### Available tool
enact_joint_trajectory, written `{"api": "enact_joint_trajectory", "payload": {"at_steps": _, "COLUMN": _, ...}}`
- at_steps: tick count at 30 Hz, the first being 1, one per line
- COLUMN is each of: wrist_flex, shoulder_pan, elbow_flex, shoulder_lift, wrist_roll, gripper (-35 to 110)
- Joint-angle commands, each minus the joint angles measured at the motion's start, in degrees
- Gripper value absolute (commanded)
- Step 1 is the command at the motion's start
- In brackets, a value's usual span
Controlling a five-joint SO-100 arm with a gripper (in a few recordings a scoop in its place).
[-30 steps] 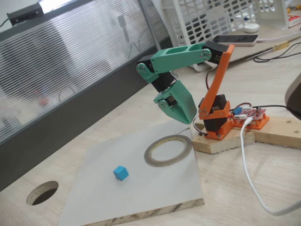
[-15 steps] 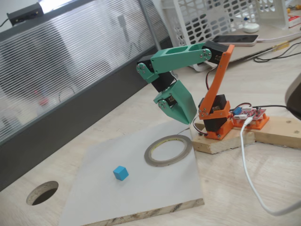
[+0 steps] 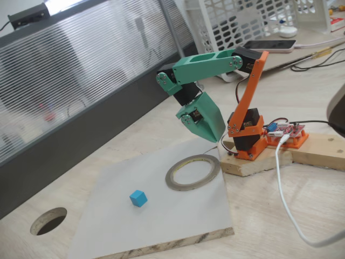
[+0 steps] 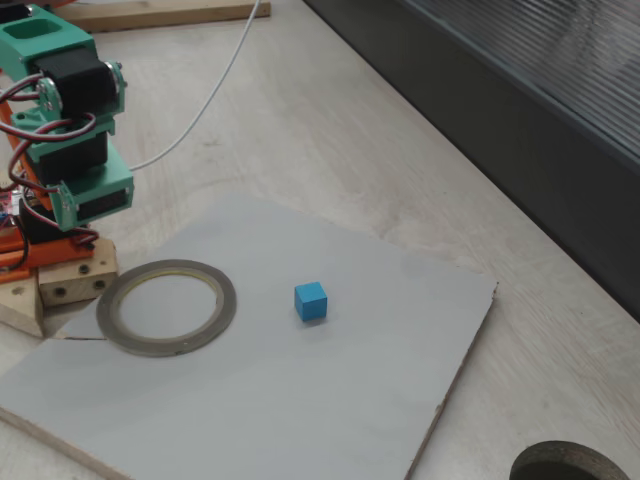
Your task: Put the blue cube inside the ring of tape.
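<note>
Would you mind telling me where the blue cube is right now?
In both fixed views the blue cube sits on the grey board, apart from the ring of tape.

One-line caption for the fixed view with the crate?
Green hand folded above the ring of tape; blue cube sits apart on the board.

one fixed view wide and oblique, another nearer, both sharing grey board (image 3: 161, 216)

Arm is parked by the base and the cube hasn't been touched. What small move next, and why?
Probably swing the gripper out over the ring of tape toward the blue cube. The cube sits alone on the grey board, outside the ring, while the gripper hangs folded above the ring's far edge.
</note>
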Motion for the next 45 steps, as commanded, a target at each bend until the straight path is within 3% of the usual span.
{"api": "enact_joint_trajectory", "payload": {"at_steps": 1, "wrist_flex": 1.49, "shoulder_pan": 0.35, "elbow_flex": -0.18, "shoulder_lift": 1.32, "wrist_roll": 0.44, "gripper": 2}}
{"api": "enact_joint_trajectory", "payload": {"at_steps": 5, "wrist_flex": 1.49, "shoulder_pan": 0.53, "elbow_flex": -3.16, "shoulder_lift": 1.32, "wrist_roll": 0.09, "gripper": 2}}
{"api": "enact_joint_trajectory", "payload": {"at_steps": 14, "wrist_flex": 1.49, "shoulder_pan": 0.44, "elbow_flex": -28.3, "shoulder_lift": 0.53, "wrist_roll": 0.09, "gripper": 2}}
{"api": "enact_joint_trajectory", "payload": {"at_steps": 24, "wrist_flex": 1.41, "shoulder_pan": 0.09, "elbow_flex": -29.71, "shoulder_lift": -2.9, "wrist_roll": 0.09, "gripper": 2}}
{"api": "enact_joint_trajectory", "payload": {"at_steps": 32, "wrist_flex": 1.32, "shoulder_pan": -15.82, "elbow_flex": -29.79, "shoulder_lift": -9.67, "wrist_roll": 0.35, "gripper": 2}}
{"api": "enact_joint_trajectory", "payload": {"at_steps": 45, "wrist_flex": 1.32, "shoulder_pan": -29.71, "elbow_flex": -29.79, "shoulder_lift": -16.52, "wrist_roll": 0.44, "gripper": 2}}
